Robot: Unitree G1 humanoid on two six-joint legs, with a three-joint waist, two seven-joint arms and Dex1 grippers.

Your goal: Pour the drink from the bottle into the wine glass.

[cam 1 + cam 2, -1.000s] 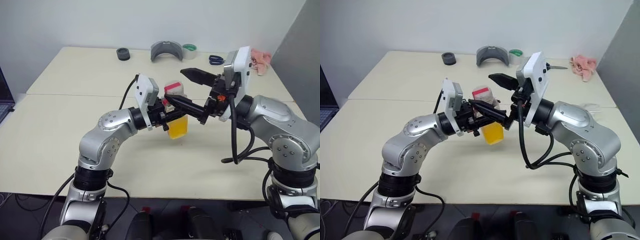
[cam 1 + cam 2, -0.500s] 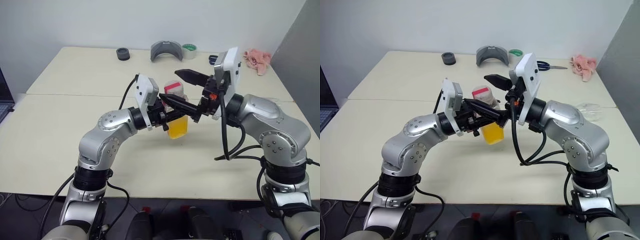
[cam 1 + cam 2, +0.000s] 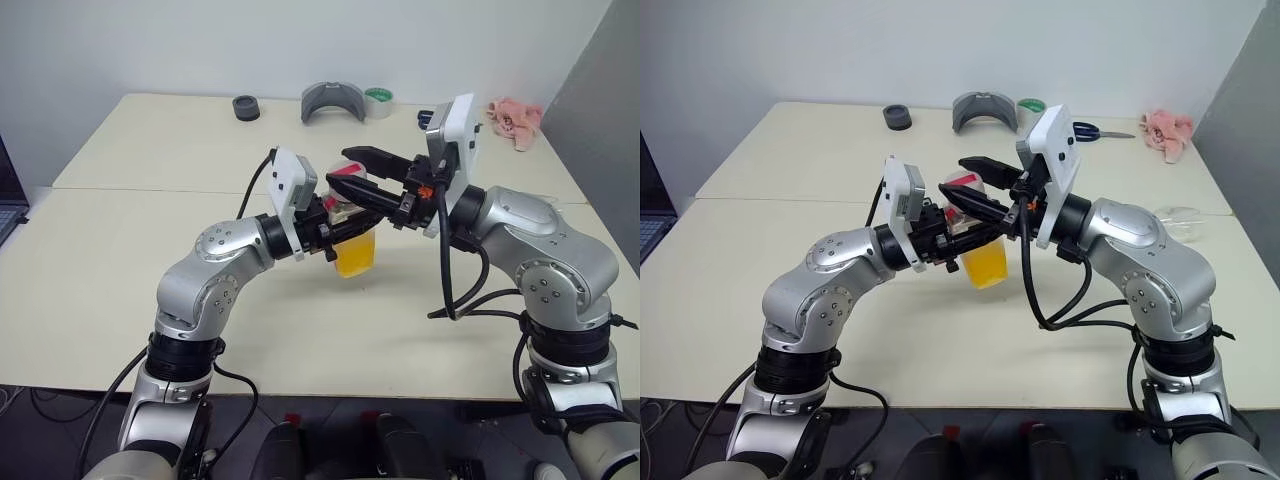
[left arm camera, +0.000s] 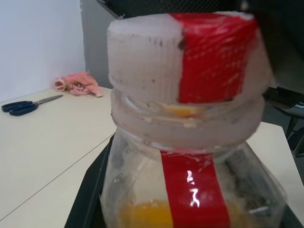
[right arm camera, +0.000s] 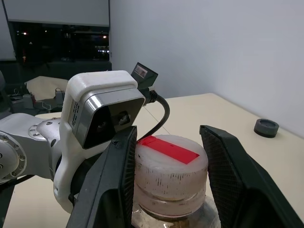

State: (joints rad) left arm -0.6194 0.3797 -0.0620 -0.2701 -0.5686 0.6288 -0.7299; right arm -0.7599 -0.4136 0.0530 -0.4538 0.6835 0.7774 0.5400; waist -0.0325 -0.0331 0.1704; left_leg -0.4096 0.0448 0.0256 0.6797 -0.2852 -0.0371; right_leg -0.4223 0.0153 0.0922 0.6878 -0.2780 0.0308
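Observation:
My left gripper point(image 3: 336, 232) is shut on the bottle point(image 3: 356, 250) and holds it upright above the table's middle. The orange drink point(image 3: 986, 266) fills the bottle's lower part. A red stripe runs up the clear body point(image 4: 190, 185) to the red-and-white cap point(image 4: 190, 61). My right gripper point(image 3: 352, 176) reaches in from the right. Its two black fingers point(image 5: 118, 175) press against opposite sides of the cap point(image 5: 171, 166). The wine glass point(image 3: 1178, 213) shows faintly as clear glass on the table beyond my right elbow, partly hidden by the arm.
Along the table's far edge stand a black round piece point(image 3: 246, 107), a grey curved shell point(image 3: 333, 100), a green tape roll point(image 3: 378, 97), blue-handled scissors point(image 3: 1092, 130) and a pink cloth point(image 3: 512, 118). A seam point(image 3: 150, 190) runs across the cream table. A laptop edge point(image 3: 8, 205) shows far left.
My right gripper has moved left onto the bottle's top, and its wide-open fingers have closed in around the cap. The left arm and bottle have stayed put.

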